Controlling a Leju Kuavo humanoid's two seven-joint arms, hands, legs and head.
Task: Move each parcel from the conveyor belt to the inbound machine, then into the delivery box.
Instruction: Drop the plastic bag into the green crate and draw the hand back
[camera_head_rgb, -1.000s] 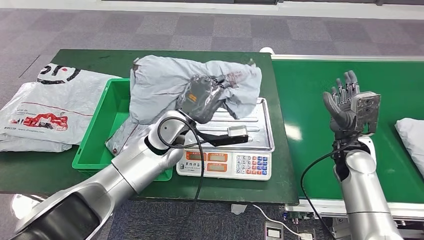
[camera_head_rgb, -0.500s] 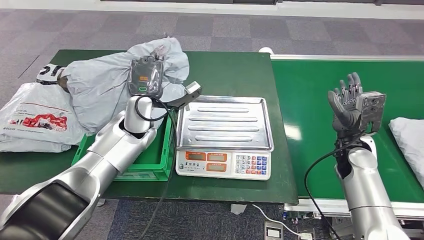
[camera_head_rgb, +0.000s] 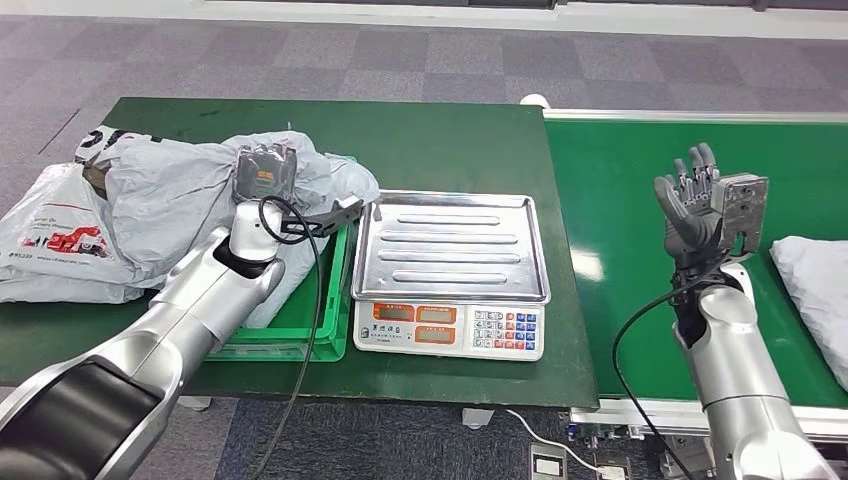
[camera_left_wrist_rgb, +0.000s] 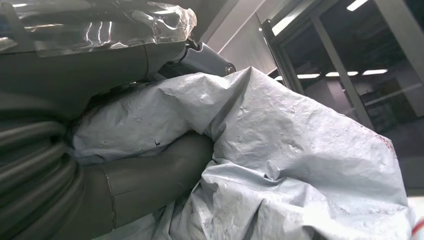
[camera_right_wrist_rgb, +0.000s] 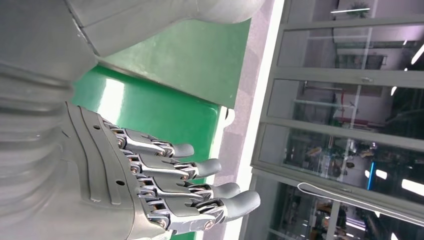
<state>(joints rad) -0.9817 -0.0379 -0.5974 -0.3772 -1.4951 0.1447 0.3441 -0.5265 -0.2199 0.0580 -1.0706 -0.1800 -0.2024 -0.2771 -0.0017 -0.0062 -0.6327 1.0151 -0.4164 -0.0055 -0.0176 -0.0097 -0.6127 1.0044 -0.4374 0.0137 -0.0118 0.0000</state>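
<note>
My left hand (camera_head_rgb: 264, 172) is letting go of a crumpled grey parcel (camera_head_rgb: 185, 205) over the green delivery box (camera_head_rgb: 322, 325) at the left of the table; up close, its thumb and fingers (camera_left_wrist_rgb: 150, 180) are opening around the grey plastic (camera_left_wrist_rgb: 300, 165). The scale's steel tray (camera_head_rgb: 450, 245) beside the box is bare. My right hand (camera_head_rgb: 693, 203) is raised above the green conveyor belt (camera_head_rgb: 640, 190), fingers (camera_right_wrist_rgb: 200, 185) spread, holding nothing. A white parcel (camera_head_rgb: 815, 285) lies on the belt at the right edge.
A white printed bag (camera_head_rgb: 55, 235) lies on the dark green table (camera_head_rgb: 440, 140), left of the box. The scale's display and keypad (camera_head_rgb: 450, 328) face me. A black cable (camera_head_rgb: 300, 340) hangs from my left arm past the box.
My left hand has carried the grey parcel off the scale tray leftwards and lowered it over the green box. The right hand has barely moved.
</note>
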